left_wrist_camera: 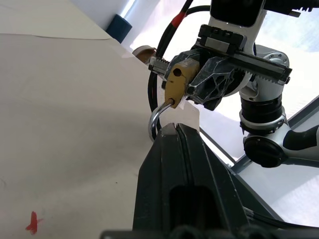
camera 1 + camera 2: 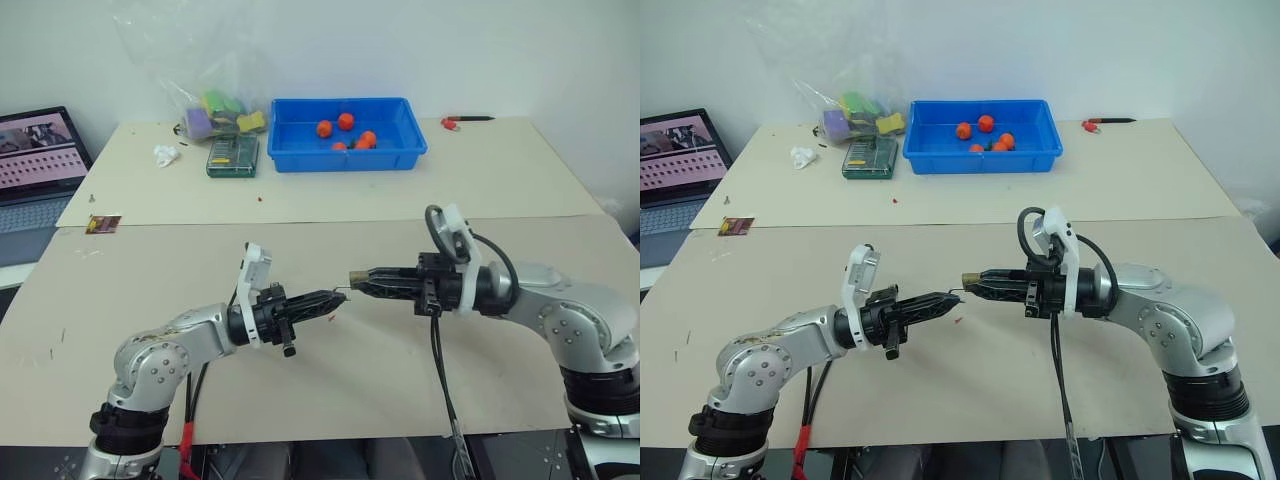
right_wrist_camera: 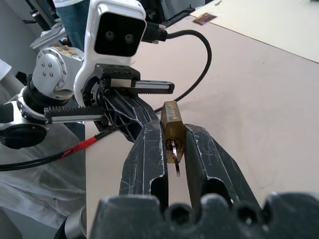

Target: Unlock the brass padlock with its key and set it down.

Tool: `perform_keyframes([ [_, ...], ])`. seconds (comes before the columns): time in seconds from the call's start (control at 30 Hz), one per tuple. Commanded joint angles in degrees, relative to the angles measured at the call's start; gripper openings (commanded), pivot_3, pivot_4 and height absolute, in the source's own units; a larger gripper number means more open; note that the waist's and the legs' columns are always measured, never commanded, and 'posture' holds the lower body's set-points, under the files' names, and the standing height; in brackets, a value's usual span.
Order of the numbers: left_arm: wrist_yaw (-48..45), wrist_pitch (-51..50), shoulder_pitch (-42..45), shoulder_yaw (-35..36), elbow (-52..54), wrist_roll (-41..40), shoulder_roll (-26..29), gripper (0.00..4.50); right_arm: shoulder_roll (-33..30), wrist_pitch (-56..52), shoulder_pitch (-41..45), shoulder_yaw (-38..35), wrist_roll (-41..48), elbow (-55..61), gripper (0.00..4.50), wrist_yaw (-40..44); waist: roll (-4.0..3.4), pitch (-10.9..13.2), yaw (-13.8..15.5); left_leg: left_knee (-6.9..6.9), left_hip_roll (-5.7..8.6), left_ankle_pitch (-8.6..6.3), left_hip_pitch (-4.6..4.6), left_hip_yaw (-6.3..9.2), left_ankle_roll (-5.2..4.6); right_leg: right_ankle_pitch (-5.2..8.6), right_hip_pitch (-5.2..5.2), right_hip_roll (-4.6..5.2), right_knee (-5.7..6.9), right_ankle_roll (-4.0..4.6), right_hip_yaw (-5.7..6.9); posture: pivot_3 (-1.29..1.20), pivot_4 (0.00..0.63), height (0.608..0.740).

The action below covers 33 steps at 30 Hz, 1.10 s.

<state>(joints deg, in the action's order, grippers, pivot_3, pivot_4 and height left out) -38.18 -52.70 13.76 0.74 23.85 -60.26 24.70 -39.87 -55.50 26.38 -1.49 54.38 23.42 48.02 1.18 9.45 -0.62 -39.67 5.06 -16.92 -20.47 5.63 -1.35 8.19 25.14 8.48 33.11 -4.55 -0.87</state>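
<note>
Above the table (image 2: 330,370), the right gripper (image 2: 358,281) pinched the brass padlock (image 3: 172,130), key (image 3: 174,149) in its keyhole; at its nine o'clock, the left gripper (image 2: 338,296), pressed together, was by the shackle (image 1: 155,118).

A robot lab or test room: a plain white wall (image 2: 560,50) behind a table (image 2: 520,170) covered with beige board, a laptop (image 2: 35,160) open at its left edge, and a blue bin (image 2: 345,155) of small orange props beside a bag (image 2: 200,90) of oddments.
</note>
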Motion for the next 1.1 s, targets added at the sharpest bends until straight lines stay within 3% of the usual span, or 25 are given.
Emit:
perform_keyframes([
  [0.03, -0.7, 1.3, -0.2, -0.3, 0.6, 0.5, -0.2, 0.03, -0.7, -0.4, 1.7, -2.2, 1.9, 2.3, 0.09, -0.3, 0.0, 0.0, 0.0, 0.0, 0.0, 0.0, 0.0, 0.0, 0.0, 0.0, 0.0, 0.0, 0.0, 0.0, 0.0, 0.0, 0.15, 0.74],
  [0.23, -1.0, 1.3, -0.3, -0.3, 1.1, 0.8, -0.1, 0.03, -1.5, -0.4, 1.6, -2.3, 2.3, 1.9, 0.09, -0.4, 0.0, 0.0, 0.0, 0.0, 0.0, 0.0, 0.0, 0.0, 0.0, 0.0, 0.0, 0.0, 0.0, 0.0, 0.0, 0.0, 0.15, 0.74],
  [0.47, -2.7, 1.6, -0.6, 1.5, 3.5, 1.5, 3.7, 0.03, -6.6, 0.8, 2.5, -2.0, -1.5, -4.1, 0.09, 3.8, 0.0, 0.0, 0.0, 0.0, 0.0, 0.0, 0.0, -0.01, 0.0, 0.01, -0.01, 0.0, 0.0, 0.0, 0.0, 0.0, 0.15, 0.74],
  [0.5, -2.8, 1.6, -0.6, 2.0, 3.6, 1.3, 4.3, 0.54, -7.0, 0.2, 3.0, -1.9, -1.2, -4.7, 0.09, 4.5, 0.0, 0.0, -0.1, 0.0, -0.01, 0.0, 0.0, -0.02, 0.0, 0.01, 0.0, 0.0, 0.0, 0.0, 0.0, 0.0, 0.15, 0.74],
  [0.67, -4.1, 5.4, -1.0, 2.7, 5.3, 5.6, 7.4, 2.25, -9.0, -1.6, 3.9, 1.5, -2.1, -6.1, 0.09, 8.8, 0.0, 0.0, 0.0, 0.03, -0.03, 0.0, 0.0, -0.02, 0.0, 0.02, 0.01, -0.01, 0.0, 0.01, 0.02, 0.0, 0.15, 0.74],
  [0.8, -8.4, 17.4, -2.6, -0.4, 8.5, 19.3, 13.1, 3.86, -8.0, -8.1, 8.7, 4.4, -1.1, -10.9, 0.09, 9.4, 0.03, 0.1, -0.1, 0.03, -0.03, 0.0, -0.03, -0.06, 0.0, 0.01, 0.02, -0.01, -0.04, 0.04, 0.0, 0.0, 0.15, 0.74],
  [0.87, -8.0, 21.0, -3.0, -0.4, 9.4, 22.6, 13.3, 4.47, -6.6, -11.0, 11.7, 5.4, -0.7, -14.5, 0.09, 10.0, 0.02, 0.1, -0.1, 0.03, -0.04, -0.01, -0.03, -0.08, 0.0, 0.02, 0.02, 0.0, -0.06, 0.07, -0.01, 0.0, 0.15, 0.74],
  [1.1, -4.7, 27.3, -7.5, -0.2, 12.4, 31.8, 13.8, 4.47, -1.4, -15.2, 18.6, 13.4, -6.6, -28.7, 0.09, 13.2, 0.03, 0.1, 0.1, 0.06, -0.03, -0.02, -0.08, -0.04, -0.02, 0.04, 0.04, 0.0, -0.07, 0.11, 0.02, 0.0, 0.15, 0.74],
])
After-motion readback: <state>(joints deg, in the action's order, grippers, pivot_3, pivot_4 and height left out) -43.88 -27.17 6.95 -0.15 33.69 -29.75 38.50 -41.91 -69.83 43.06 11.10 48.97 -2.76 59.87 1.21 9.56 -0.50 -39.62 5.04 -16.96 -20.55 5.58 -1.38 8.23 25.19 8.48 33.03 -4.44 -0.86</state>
